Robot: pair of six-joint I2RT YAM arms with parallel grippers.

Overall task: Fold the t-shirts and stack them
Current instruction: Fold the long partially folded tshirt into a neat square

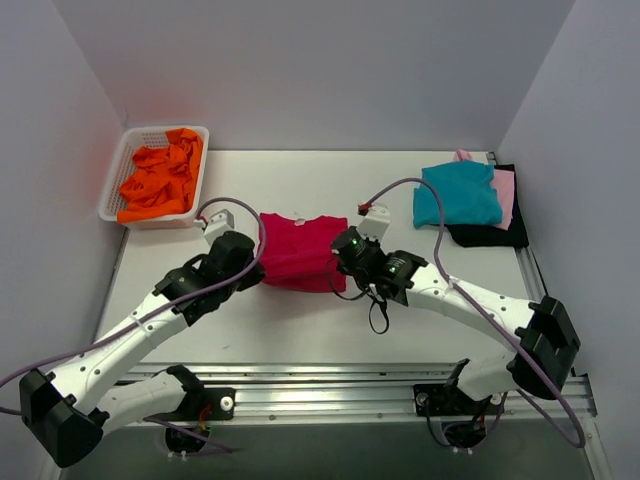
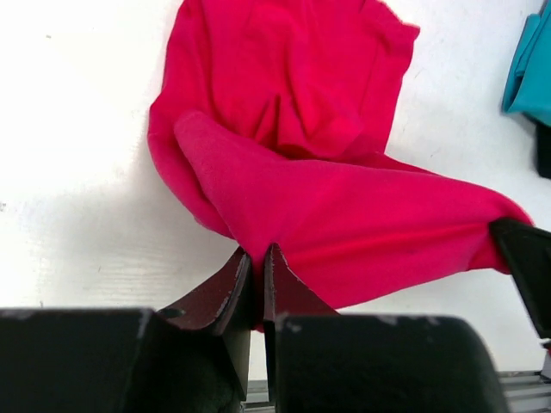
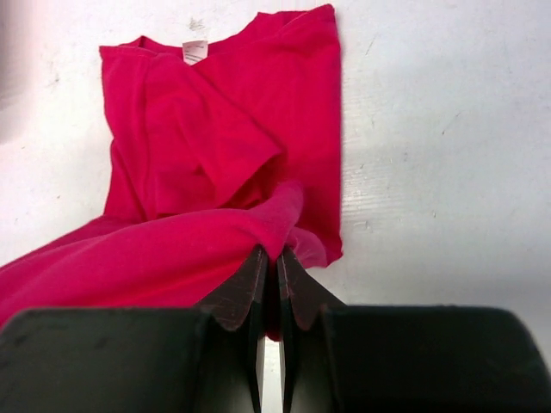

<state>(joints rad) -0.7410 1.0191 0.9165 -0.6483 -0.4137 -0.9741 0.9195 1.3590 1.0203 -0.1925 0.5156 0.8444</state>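
Step in hand: folding the large crimson-red soft cloth t-shirt (image 1: 300, 250), which lies mid-table between the arms. The left gripper (image 2: 258, 255) is clamped on one near corner and the right gripper (image 3: 275, 255) on the other, with the hem drawn between them. A folded teal t-shirt (image 1: 458, 192) tops the stack at far right. Bright orange t-shirts (image 1: 160, 175) sit in the white plastic lattice basket (image 1: 112, 190). Judgement: the next move calls for carrying both corners evenly toward the collar and releasing them together.
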